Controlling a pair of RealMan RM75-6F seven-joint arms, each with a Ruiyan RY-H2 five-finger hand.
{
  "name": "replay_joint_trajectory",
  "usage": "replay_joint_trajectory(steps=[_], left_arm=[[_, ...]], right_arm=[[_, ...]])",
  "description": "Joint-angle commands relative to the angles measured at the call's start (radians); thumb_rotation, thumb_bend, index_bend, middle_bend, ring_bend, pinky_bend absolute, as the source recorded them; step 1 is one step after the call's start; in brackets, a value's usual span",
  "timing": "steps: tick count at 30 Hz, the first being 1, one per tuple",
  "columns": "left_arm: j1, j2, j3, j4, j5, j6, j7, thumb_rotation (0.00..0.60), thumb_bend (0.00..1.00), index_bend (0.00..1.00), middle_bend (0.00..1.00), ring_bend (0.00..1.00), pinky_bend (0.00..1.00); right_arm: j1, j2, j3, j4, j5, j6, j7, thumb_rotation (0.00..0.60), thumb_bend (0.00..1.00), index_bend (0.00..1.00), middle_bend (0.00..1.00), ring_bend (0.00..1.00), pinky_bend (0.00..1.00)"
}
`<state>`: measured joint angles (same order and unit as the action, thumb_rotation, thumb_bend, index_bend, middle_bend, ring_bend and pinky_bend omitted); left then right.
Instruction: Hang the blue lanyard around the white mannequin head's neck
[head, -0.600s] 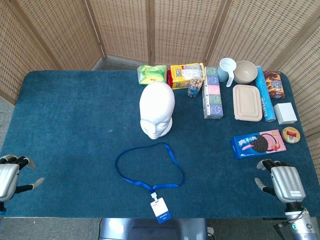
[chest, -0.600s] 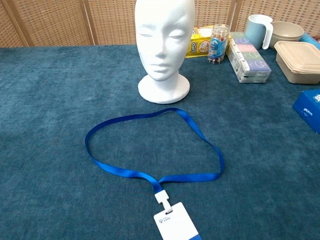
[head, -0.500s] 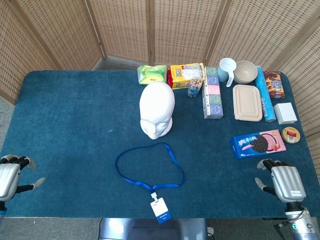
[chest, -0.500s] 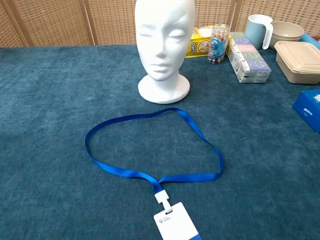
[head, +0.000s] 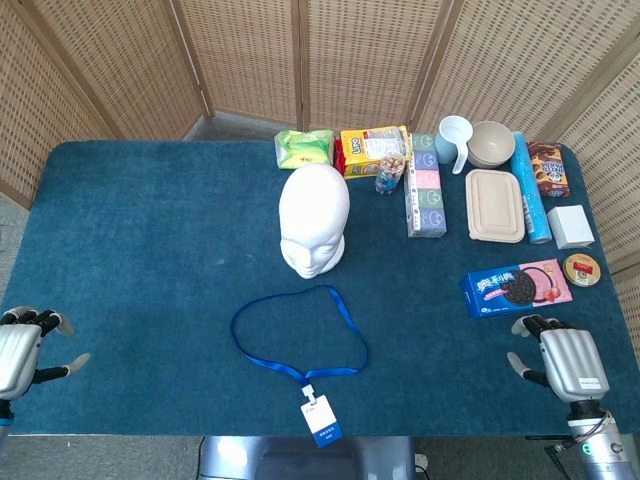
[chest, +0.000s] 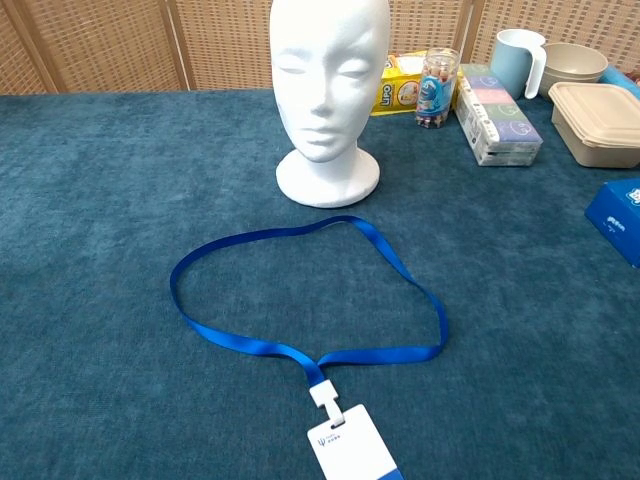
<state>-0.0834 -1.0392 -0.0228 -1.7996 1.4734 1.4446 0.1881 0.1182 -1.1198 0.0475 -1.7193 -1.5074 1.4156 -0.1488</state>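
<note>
- We see the blue lanyard (head: 298, 335) lying flat in an open loop on the counter (head: 140, 240), its white badge (head: 320, 417) at 6 o'clock.
- The white mannequin head (head: 314, 220) stands upright at 12 o'clock of the loop, apart from it.
- Our left hand (head: 20, 350) and right hand (head: 566, 362) hover at the near corners, fingers spread, holding nothing.
</note>
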Motion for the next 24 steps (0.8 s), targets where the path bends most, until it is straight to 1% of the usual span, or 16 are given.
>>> replay_joint_trajectory(steps=[1,5,8,11,12,14,16,17,18,21,23,24], left_arm=[[-0.006,0.003,-0.005,-0.007,0.005,-0.001,-0.001,0.468,0.11,0.52,0.49,0.41,0.27],[-0.015,0.012,-0.012,-0.02,0.008,-0.004,-0.004,0.471,0.11,0.52,0.49,0.41,0.27],[-0.025,0.02,-0.02,-0.03,0.005,-0.011,-0.009,0.469,0.11,0.52,0.49,0.41,0.27],[-0.038,0.028,-0.03,-0.038,-0.003,-0.025,-0.014,0.468,0.11,0.52,0.49,0.42,0.27],[-0.045,0.03,-0.034,-0.039,-0.007,-0.033,-0.014,0.467,0.11,0.52,0.49,0.42,0.27],[-0.057,0.031,-0.041,-0.041,-0.014,-0.047,-0.013,0.468,0.11,0.52,0.49,0.42,0.27],[-0.068,0.031,-0.047,-0.041,-0.02,-0.059,-0.011,0.467,0.11,0.52,0.49,0.41,0.27],[-0.073,0.03,-0.049,-0.041,-0.021,-0.064,-0.01,0.467,0.11,0.52,0.49,0.41,0.27],[-0.079,0.029,-0.052,-0.041,-0.023,-0.069,-0.009,0.467,0.11,0.52,0.49,0.41,0.27],[-0.093,0.025,-0.059,-0.039,-0.028,-0.082,-0.008,0.471,0.11,0.52,0.49,0.41,0.27],[-0.101,0.022,-0.063,-0.035,-0.034,-0.09,-0.009,0.469,0.11,0.52,0.49,0.42,0.27],[-0.104,0.021,-0.065,-0.032,-0.037,-0.095,-0.011,0.469,0.11,0.52,0.49,0.41,0.27]], right_arm=[[0.007,-0.002,0.005,-0.003,-0.001,-0.006,-0.001,0.54,0.31,0.43,0.47,0.52,0.49],[0.026,-0.006,0.016,-0.013,-0.004,-0.019,-0.005,0.538,0.31,0.42,0.47,0.52,0.49],[0.044,-0.011,0.028,-0.027,-0.002,-0.034,-0.006,0.539,0.31,0.38,0.47,0.52,0.5],[0.071,-0.026,0.047,-0.043,0.013,-0.061,-0.004,0.54,0.31,0.37,0.47,0.52,0.53],[0.084,-0.034,0.055,-0.05,0.021,-0.075,-0.008,0.54,0.31,0.36,0.47,0.53,0.56],[0.106,-0.05,0.069,-0.06,0.038,-0.099,-0.019,0.538,0.31,0.36,0.47,0.59,0.64],[0.13,-0.073,0.088,-0.069,0.057,-0.119,-0.045,0.539,0.28,0.36,0.48,0.7,0.79],[0.14,-0.084,0.095,-0.071,0.066,-0.125,-0.06,0.538,0.27,0.36,0.49,0.73,0.82],[0.152,-0.1,0.105,-0.075,0.081,-0.133,-0.086,0.538,0.26,0.36,0.51,0.76,0.85],[0.185,-0.143,0.128,-0.086,0.122,-0.154,-0.162,0.541,0.24,0.36,0.57,0.8,0.87],[0.204,-0.164,0.139,-0.095,0.148,-0.166,-0.208,0.538,0.24,0.36,0.62,0.85,0.9],[0.213,-0.174,0.144,-0.099,0.158,-0.172,-0.221,0.538,0.23,0.37,0.66,0.88,0.92]])
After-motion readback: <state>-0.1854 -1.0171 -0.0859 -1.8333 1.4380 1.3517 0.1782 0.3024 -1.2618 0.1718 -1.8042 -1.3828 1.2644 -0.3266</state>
